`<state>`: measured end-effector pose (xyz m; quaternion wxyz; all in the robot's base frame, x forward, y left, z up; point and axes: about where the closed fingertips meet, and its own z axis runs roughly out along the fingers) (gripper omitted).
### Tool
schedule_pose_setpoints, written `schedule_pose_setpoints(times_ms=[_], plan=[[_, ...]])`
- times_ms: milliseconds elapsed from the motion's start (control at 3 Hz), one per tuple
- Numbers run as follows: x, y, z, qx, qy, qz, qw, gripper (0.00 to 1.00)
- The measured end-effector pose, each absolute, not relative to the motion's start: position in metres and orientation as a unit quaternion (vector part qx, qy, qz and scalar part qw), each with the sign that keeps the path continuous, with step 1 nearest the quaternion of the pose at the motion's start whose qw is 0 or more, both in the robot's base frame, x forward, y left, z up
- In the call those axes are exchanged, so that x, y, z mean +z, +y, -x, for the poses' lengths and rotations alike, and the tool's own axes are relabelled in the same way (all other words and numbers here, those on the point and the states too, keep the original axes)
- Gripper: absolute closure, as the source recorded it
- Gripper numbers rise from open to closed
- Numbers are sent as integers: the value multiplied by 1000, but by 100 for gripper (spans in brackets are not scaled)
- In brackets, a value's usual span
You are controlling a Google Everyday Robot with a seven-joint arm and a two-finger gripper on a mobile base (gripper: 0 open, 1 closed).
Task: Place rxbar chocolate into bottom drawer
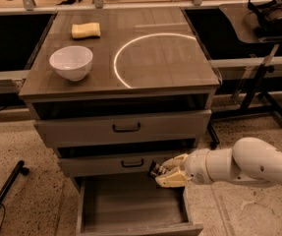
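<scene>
My gripper (164,174) comes in from the right on a white arm and is shut on the rxbar chocolate (155,170), a small dark bar whose end sticks out to the left of the fingers. It hangs in front of the middle drawer's face, just above the back right part of the bottom drawer (130,205). The bottom drawer is pulled out and open, and its inside shows nothing in it.
Two upper drawers with black handles (126,128) are shut. On the cabinet top stand a white bowl (71,62) and a yellow sponge (86,30). A stand with a headset (273,14) is at the right. A black leg (3,195) lies on the floor at the left.
</scene>
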<state>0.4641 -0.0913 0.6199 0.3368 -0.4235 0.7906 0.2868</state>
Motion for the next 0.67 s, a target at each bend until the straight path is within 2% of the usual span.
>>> schedule_pose_setpoints(times_ms=[667], plan=[[601,-95,-467,285,790,435,325,100]])
